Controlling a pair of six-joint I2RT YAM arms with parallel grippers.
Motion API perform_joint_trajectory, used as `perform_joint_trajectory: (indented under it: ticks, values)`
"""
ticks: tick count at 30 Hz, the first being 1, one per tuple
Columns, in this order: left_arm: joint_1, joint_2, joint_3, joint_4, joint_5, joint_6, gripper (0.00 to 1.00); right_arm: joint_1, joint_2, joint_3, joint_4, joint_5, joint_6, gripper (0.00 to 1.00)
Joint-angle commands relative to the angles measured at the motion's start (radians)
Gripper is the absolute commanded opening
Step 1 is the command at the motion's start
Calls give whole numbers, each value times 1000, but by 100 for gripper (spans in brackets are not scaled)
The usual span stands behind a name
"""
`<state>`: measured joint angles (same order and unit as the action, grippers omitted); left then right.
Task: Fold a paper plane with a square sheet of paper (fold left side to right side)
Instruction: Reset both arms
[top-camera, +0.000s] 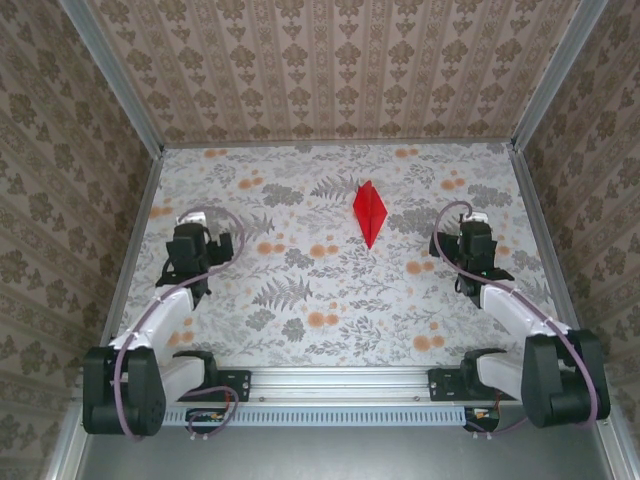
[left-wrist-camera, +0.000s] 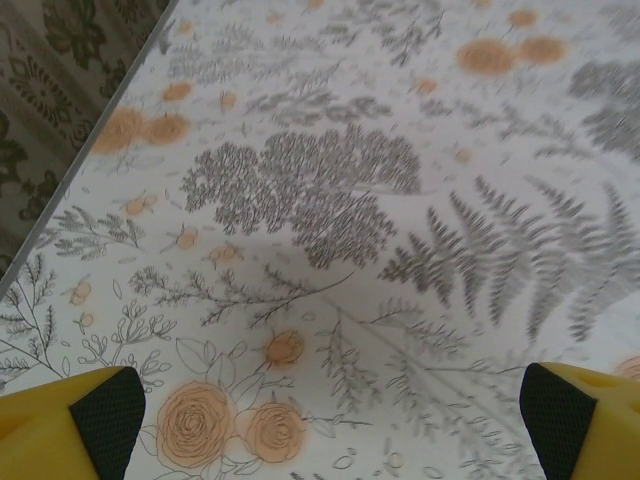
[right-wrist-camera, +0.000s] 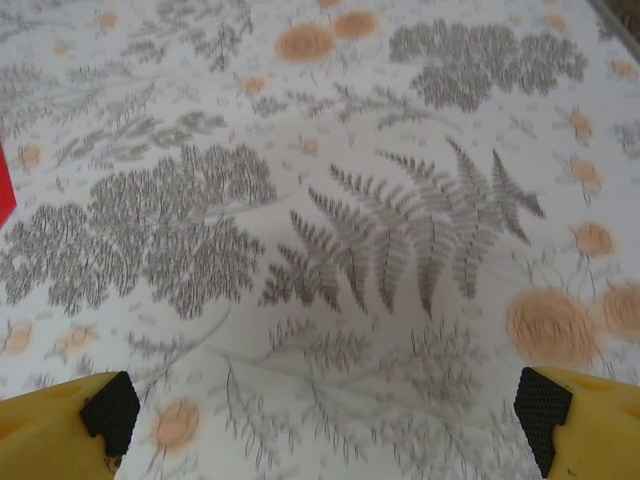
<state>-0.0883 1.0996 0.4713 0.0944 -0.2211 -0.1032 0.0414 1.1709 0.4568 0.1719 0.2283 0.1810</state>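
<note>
Top external: paper plane (top-camera: 369, 213) lies apart, nearer right gripper (top-camera: 470, 226), seemingly flat.

- I am seeing the left arm (top-camera: 160, 318) reaching forward from its base, elbow bent, wrist angling downward.
- The left gripper (top-camera: 195, 225) is hovering with jaws spread wide, its yellow fingers (left-wrist-camera: 60, 425) standing far apart.
- The right arm (top-camera: 512, 310) is mirroring that pose.
- The right gripper (right-wrist-camera: 328, 412) is hanging wide open, gripping nothing.

The paper plane (top-camera: 369, 212) is looking like thin matt red paper, sharply creased. The tabletop (top-camera: 300, 300) is showing a smooth, matt printed surface; the rail (top-camera: 340, 385) is gleaming like brushed metal.
</note>
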Motion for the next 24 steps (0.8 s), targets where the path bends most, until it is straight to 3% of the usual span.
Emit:
perform_joint_trajectory:
  ticks: [1,15,22,24]
  values:
    - [33,21,-53,193,60,87,100,-15,80,-45,303,-55,-78,100]
    - [101,207,-148,679,266,120,100,-26,362,-65,719,-217,-170,100]
    - [107,452,-149,953,341,167,100,-48,359,-48,679,-233,-143,100]
    - [109,425,-126,853,340,156,100,-48,359,-48,679,-231,-144,100]
